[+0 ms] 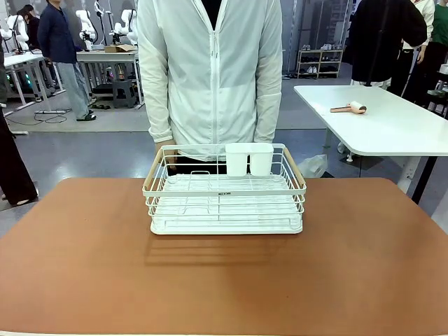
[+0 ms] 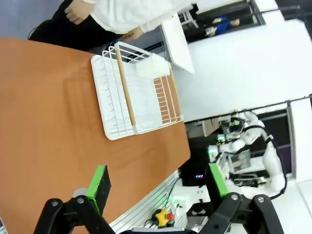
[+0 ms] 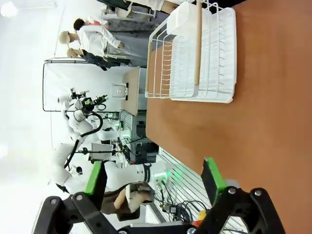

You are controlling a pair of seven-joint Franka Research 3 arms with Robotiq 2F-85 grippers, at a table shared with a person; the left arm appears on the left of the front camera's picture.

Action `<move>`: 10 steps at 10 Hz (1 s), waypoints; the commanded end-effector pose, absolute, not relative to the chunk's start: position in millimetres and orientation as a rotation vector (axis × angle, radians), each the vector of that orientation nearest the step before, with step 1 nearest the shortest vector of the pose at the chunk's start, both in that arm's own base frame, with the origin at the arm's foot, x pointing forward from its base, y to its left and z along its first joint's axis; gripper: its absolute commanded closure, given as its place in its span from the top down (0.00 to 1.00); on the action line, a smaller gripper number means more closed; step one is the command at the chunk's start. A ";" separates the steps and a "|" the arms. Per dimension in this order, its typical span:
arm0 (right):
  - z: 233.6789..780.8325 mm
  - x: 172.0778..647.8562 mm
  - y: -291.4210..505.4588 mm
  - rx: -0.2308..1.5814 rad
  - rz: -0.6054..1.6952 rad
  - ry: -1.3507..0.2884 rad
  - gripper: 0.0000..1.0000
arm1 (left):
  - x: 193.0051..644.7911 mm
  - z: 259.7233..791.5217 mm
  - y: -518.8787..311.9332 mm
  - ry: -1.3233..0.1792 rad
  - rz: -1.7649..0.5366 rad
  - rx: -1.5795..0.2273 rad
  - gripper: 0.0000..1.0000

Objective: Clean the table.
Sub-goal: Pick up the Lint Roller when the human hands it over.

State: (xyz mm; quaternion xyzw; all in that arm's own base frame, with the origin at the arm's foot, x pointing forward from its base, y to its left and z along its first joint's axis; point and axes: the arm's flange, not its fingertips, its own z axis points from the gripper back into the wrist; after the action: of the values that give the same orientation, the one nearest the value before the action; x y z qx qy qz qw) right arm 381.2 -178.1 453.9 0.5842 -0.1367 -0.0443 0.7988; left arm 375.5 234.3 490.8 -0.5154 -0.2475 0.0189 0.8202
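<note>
Left claw and right claw both gape, holding nothing. Table, smooth and rigid, carries rack toward its 12 o'clock edge. We judge rack light, stiff wire; take it by wooden handles at 9 and 3 o'clock.

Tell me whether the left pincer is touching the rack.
Apart. The left wrist view shows the left pincer open, with a stretch of bare table between it and the rack.
</note>
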 end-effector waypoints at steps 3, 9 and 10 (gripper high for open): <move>453.5 395.0 -161.3 1.268 -0.012 -0.295 1.00 | 391.7 488.8 223.9 -0.475 0.081 -1.148 1.00; 445.9 389.1 -172.7 1.263 -0.098 -0.279 1.00 | 380.8 479.1 236.4 -0.506 0.089 -1.129 1.00; 445.9 389.1 -172.7 1.263 -0.098 -0.279 1.00 | 380.8 479.1 236.4 -0.506 0.089 -1.129 1.00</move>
State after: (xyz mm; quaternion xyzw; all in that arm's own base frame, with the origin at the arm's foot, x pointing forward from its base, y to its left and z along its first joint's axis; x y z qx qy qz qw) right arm 388.7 -175.0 444.5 0.5822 -0.1308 -0.0482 0.8010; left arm 382.7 236.1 477.3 -0.5214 -0.2339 0.0495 0.8192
